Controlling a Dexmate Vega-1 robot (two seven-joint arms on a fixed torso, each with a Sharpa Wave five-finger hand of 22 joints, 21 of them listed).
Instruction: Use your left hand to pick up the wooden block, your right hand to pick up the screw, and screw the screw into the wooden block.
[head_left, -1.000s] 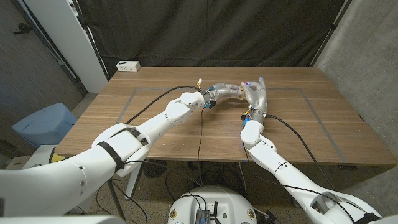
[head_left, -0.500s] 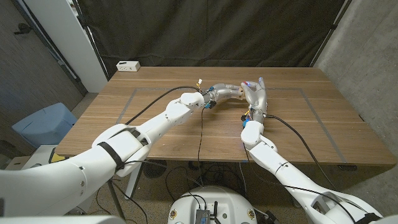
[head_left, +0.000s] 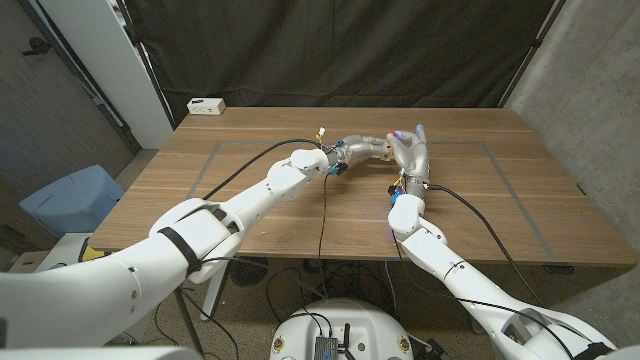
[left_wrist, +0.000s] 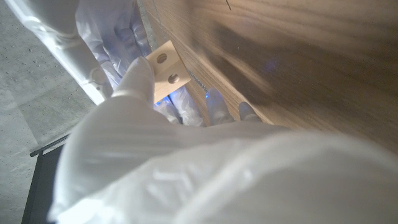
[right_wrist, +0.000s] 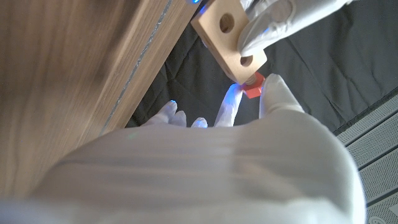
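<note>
My two hands meet above the middle of the table. The left hand (head_left: 362, 147) holds a pale wooden block (left_wrist: 166, 65) with two round holes in its face; its fingers (right_wrist: 268, 20) lie across the block (right_wrist: 228, 36). The right hand (head_left: 413, 152) stands upright next to it and pinches a red screw (right_wrist: 252, 86) at the block's end, with the red head a little off the wood. In the left wrist view the right hand (left_wrist: 114, 38) shows behind the block. From the head camera the hands hide most of the block and screw.
A small white box (head_left: 206, 105) sits at the table's back left corner. Black cables (head_left: 322, 205) run from both wrists over the front edge. Thin tape lines (head_left: 215, 150) mark a rectangle on the wood. A blue bin (head_left: 70, 200) stands on the floor at left.
The right hand's fingers have shifted a little at the block's end. Both arms and the block stay where they were.
</note>
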